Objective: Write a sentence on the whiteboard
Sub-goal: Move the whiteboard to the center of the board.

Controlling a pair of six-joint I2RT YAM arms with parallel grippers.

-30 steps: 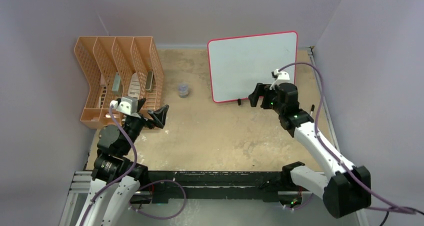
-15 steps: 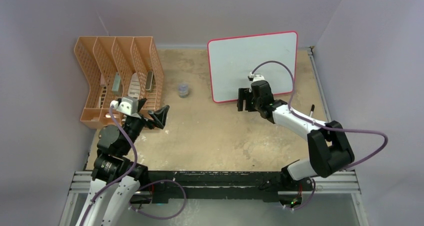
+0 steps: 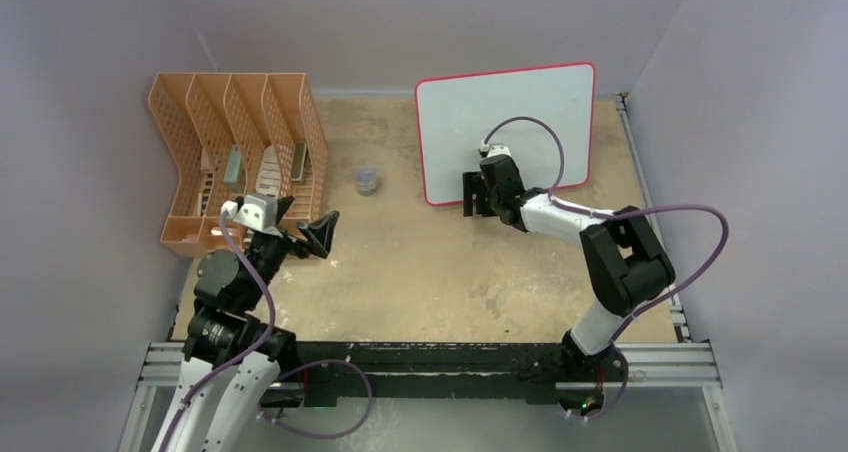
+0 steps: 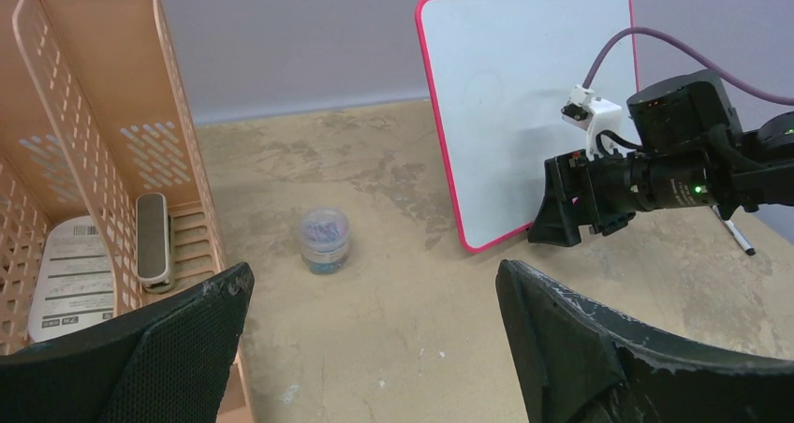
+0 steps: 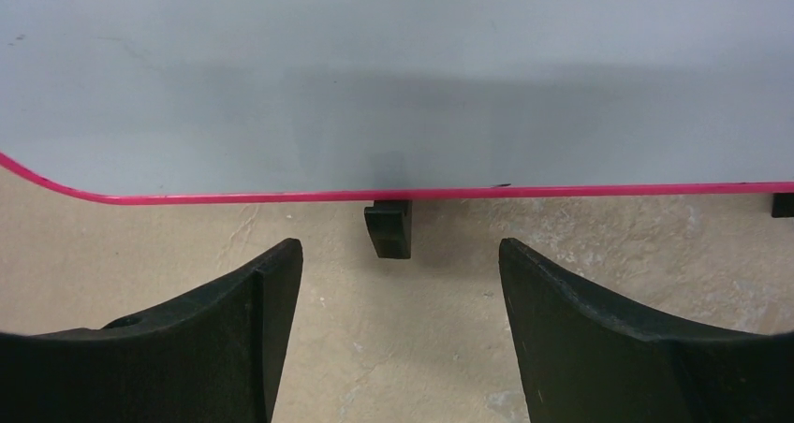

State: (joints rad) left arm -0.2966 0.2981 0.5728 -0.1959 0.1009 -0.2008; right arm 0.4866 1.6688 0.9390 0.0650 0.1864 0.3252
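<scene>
The whiteboard [image 3: 505, 132] stands upright at the back right, white with a red-pink rim, also seen in the left wrist view [image 4: 534, 95]. Its face is bare and the sentence is not in view. My right gripper [image 3: 477, 194] hovers low in front of the board's lower left part, open with nothing between its fingers. In its own view the right gripper [image 5: 398, 250] faces the board's bottom rim [image 5: 281, 197] and one black foot [image 5: 388, 228]. My left gripper [image 3: 305, 222] hangs open and empty beside the rack, well left of the board.
An orange mesh file rack [image 3: 240, 152] with a few items stands at the back left. A small clear jar of coloured clips [image 3: 368, 180] sits between rack and board. A thin black marker [image 4: 736, 237] lies on the table right of the board.
My right arm has swung left along the board's lower edge, folding its elbow, and its jaws have narrowed slightly. The left arm has not moved.
</scene>
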